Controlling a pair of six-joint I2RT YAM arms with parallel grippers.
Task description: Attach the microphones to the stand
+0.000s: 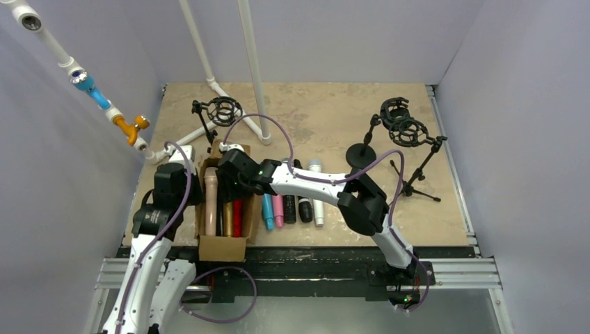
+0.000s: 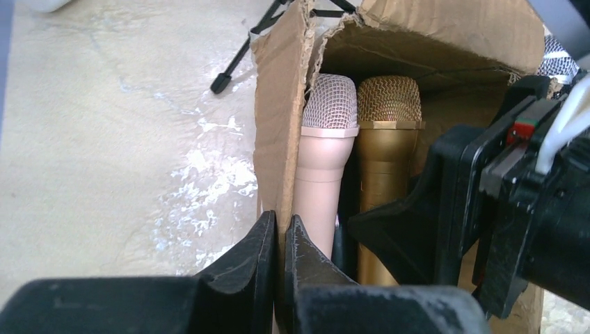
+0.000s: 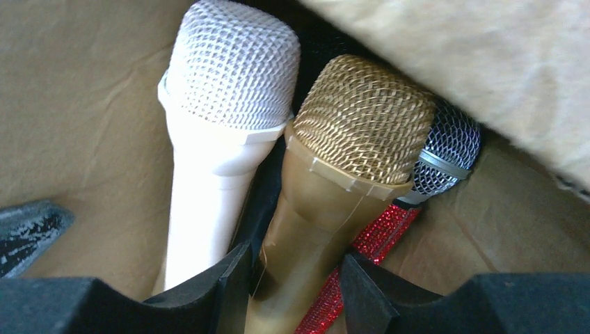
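A cardboard box point(image 1: 221, 247) holds a peach microphone point(image 2: 323, 160), a gold one point(image 2: 386, 139), a red glitter one point(image 3: 379, 233) and a black one. My left gripper point(image 2: 280, 226) is shut on the box's left wall point(image 2: 278, 118); in the top view it point(image 1: 197, 188) sits at the box's left side. My right gripper point(image 3: 296, 261) reaches into the box point(image 1: 233, 167), jaws closed on the gold microphone's handle point(image 3: 306, 229). Blue point(image 1: 268, 212), pink point(image 1: 278, 211), two black and a white point(image 1: 317, 195) microphone lie on the table right of the box.
Black stands with ring mounts are at the back left point(image 1: 224, 110) and back right point(image 1: 394, 108), point(image 1: 410, 132), one on a round base point(image 1: 362, 154). White PVC pipes point(image 1: 254, 69) rise at the back. A tripod leg point(image 2: 243, 52) lies beyond the box.
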